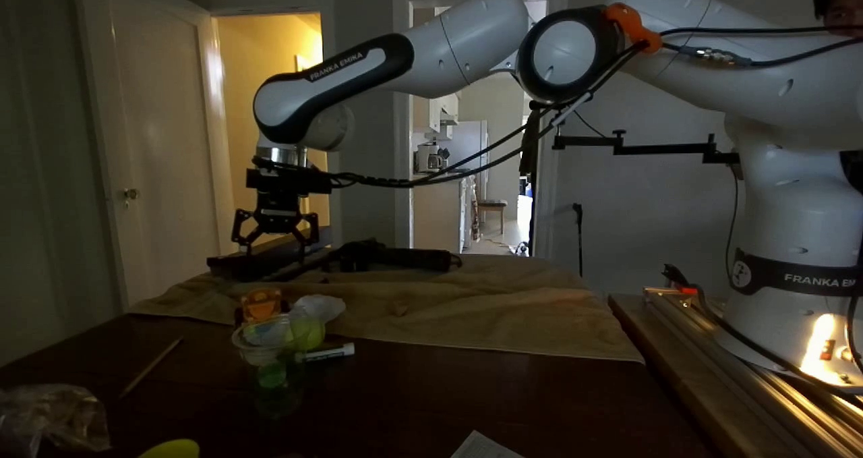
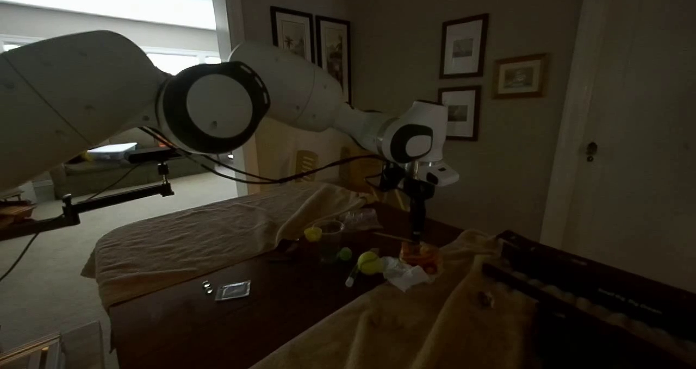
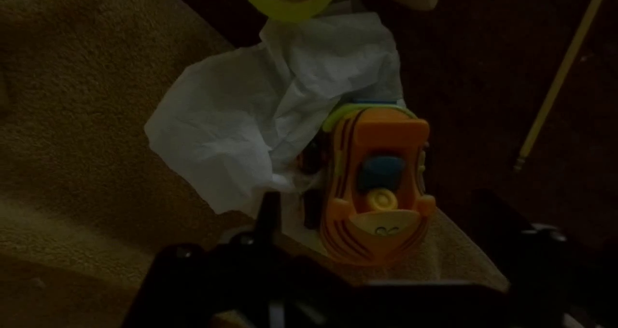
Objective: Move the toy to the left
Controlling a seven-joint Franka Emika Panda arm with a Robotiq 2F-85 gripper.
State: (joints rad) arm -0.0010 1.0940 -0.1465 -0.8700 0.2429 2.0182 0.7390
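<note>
Above the jaws of the black gripper [image 1: 278, 245]: silver ring [image 1: 282, 155], white arm [image 1: 489, 36], FRANKA EMIKA lettering [image 1: 337, 66], 2 black cables [image 1: 388, 183], orange clamp [image 1: 630, 25].

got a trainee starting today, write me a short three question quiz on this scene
1. True or false: the gripper stands open.
2. Which colour is the crumpled paper beside the toy car? A) red B) white C) green
3. Fill in: in the wrist view, the thin stick lies to the ____ of the toy car.

Key: 1. true; 2. B; 3. right
</note>
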